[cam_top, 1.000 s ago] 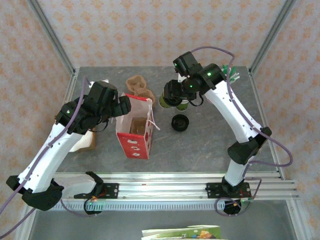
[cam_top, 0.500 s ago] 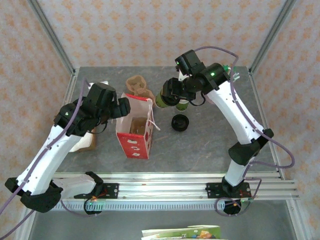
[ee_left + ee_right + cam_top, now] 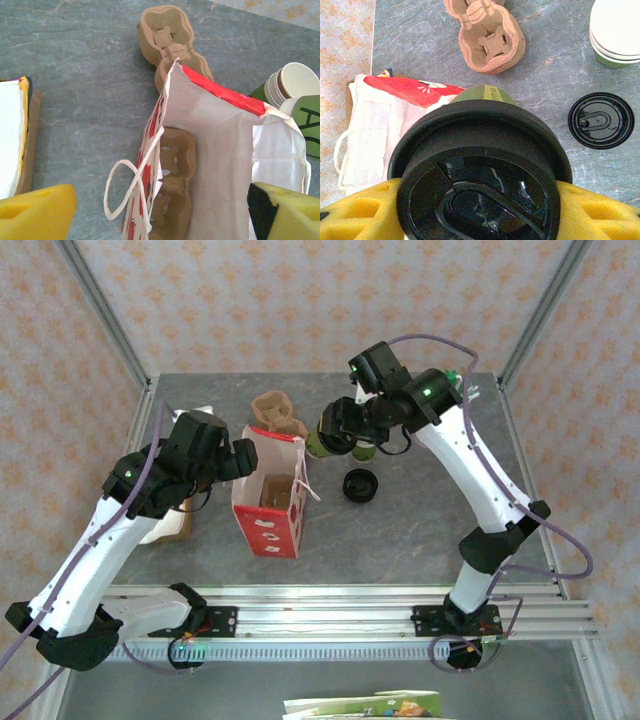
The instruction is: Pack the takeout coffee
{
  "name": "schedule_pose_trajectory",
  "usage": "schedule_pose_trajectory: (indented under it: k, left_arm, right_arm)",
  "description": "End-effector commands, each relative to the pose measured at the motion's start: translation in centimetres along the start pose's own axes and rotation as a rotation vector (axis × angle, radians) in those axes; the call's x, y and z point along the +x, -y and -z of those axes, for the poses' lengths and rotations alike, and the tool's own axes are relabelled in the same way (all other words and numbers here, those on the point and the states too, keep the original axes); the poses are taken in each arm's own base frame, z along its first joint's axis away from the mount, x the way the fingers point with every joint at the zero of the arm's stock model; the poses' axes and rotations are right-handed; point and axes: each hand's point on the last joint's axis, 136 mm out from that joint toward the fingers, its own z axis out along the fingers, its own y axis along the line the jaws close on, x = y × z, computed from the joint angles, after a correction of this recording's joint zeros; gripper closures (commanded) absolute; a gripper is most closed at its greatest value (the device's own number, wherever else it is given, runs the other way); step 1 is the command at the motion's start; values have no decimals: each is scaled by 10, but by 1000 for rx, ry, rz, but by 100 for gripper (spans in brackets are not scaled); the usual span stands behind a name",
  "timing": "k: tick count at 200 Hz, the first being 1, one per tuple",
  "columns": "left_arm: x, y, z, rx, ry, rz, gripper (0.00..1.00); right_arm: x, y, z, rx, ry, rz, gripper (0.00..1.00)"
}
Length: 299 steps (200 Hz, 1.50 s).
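Right arm comes up from its base, elbow out to the right, forearm swung left across the back of the bench (image 3: 420, 530). Its right pincer (image 3: 479, 212) is clamped on the sides of the takeout coffee (image 3: 480, 150), black lid facing the wrist camera. The cup hangs in the air just beside the open top of the red-and-white bag (image 3: 268, 505) - not inside it. Left arm leans up and right, and the left pincer (image 3: 160, 212) has its fingers wide apart, straddling the bag's mouth with a cardboard cup carrier (image 3: 172, 185) down inside. A loose lid (image 3: 601, 120) lies on the bench nearby.
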Motion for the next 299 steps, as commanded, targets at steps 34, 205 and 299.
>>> schedule_pose_trajectory:
  k: [34,205,299]
  left_arm:
    - [10,-3,0,12,-34,-6,10]
    - [32,-11,-12,3,-73,4,12]
    - [-4,-45,35,-85,138,110,12]
  right_arm:
    - [2,-9,39,-60,61,-12,50]
    - [5,-50,43,-150,62,15,53]
    - [20,-89,22,-189,15,55,54]
